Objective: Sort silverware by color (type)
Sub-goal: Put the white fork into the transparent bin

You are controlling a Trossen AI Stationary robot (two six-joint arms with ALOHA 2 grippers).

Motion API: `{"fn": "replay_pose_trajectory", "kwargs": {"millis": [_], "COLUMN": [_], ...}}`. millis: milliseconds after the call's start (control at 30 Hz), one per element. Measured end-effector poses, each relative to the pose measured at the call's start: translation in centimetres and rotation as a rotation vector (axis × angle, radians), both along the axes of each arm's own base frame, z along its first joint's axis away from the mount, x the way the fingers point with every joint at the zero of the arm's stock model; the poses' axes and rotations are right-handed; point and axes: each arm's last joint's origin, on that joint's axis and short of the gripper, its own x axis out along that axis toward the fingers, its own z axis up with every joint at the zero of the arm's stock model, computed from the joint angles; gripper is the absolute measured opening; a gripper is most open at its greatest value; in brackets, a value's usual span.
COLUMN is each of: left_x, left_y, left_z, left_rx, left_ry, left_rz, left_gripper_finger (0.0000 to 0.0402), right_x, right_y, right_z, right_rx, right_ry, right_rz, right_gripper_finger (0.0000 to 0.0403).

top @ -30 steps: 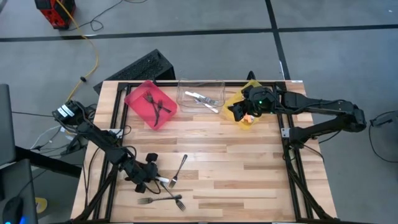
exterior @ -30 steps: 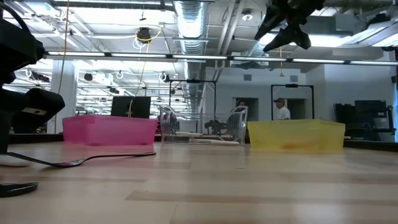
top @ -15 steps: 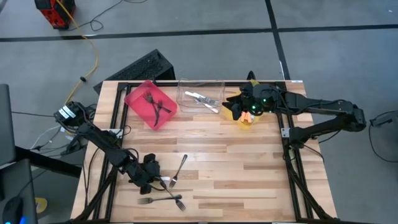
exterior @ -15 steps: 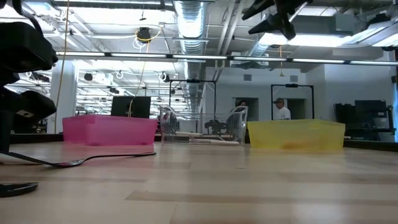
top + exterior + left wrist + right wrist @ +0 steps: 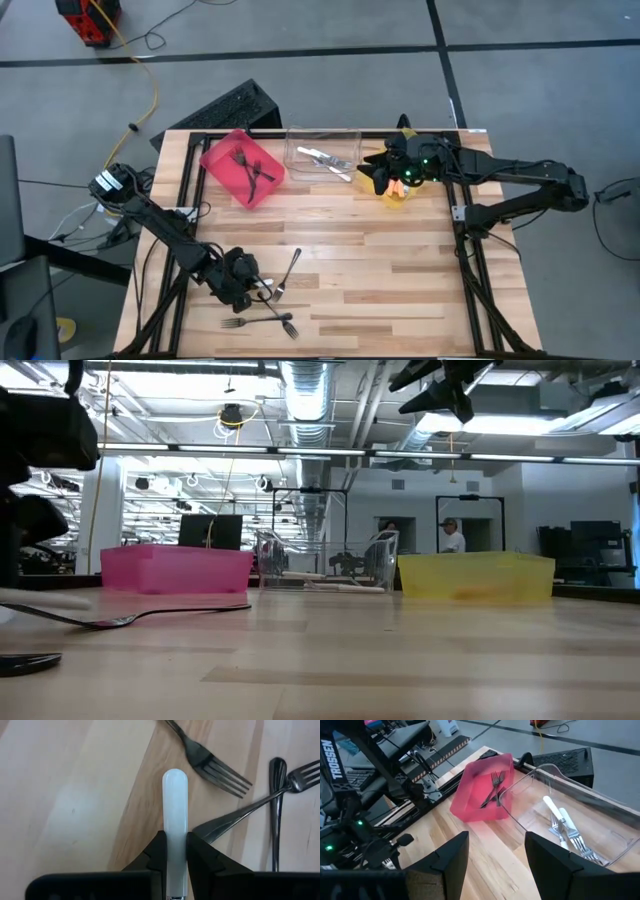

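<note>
One legible marking was found: the word "TROSSEN" in white capital letters, running lengthwise along the dark metal link of the robot arm [image 5: 332,757] that shows at the edge of the right wrist view. No other text, label, number or sign can be read on the wooden table, the bins, the forks or in the room behind.
</note>
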Motion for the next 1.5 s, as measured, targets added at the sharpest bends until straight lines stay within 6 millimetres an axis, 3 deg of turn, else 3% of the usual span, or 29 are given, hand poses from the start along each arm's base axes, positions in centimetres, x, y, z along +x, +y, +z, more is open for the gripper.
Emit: {"fn": "replay_pose_trajectory", "kwargs": {"millis": [300,533,933,1067,1333,1500], "left_x": [0.8,1.5,1.2,1.8,4.2,4.1], "left_y": [-0.4,0.1,5.4,7.0,10.0,12.7], "left_z": [2.2,5.5,11.5,12.9,15.3,16.5], "left_rx": [0.081,0.198,0.296,0.337,0.427,0.396], "left_ry": [0.017,-0.14,-0.468,-0.568,-0.716,-0.774], "left_rz": [0.033,0.101,0.416,0.511,0.54,0.648], "left_gripper_finger": [0.003,0.003,0.003,0.003,0.003,0.003], "right_x": [0.0,0.0,0.2,0.2,0.3,0.3], "right_y": [0.0,0.0,0.0,0.0,0.0,0.0], "right_z": [0.0,0.1,0.4,0.5,0.7,0.8], "right_rx": [-0.009,-0.01,-0.01,-0.012,-0.016,-0.018], "right_ry": [0.003,-0.003,-0.043,-0.05,-0.078,-0.08], "right_rz": [0.004,0.005,0.003,0.003,0.002,-0.001], "right_gripper_finger": [0.0218,0.0218,0.0218,0.0218,0.0218,0.0218]}}
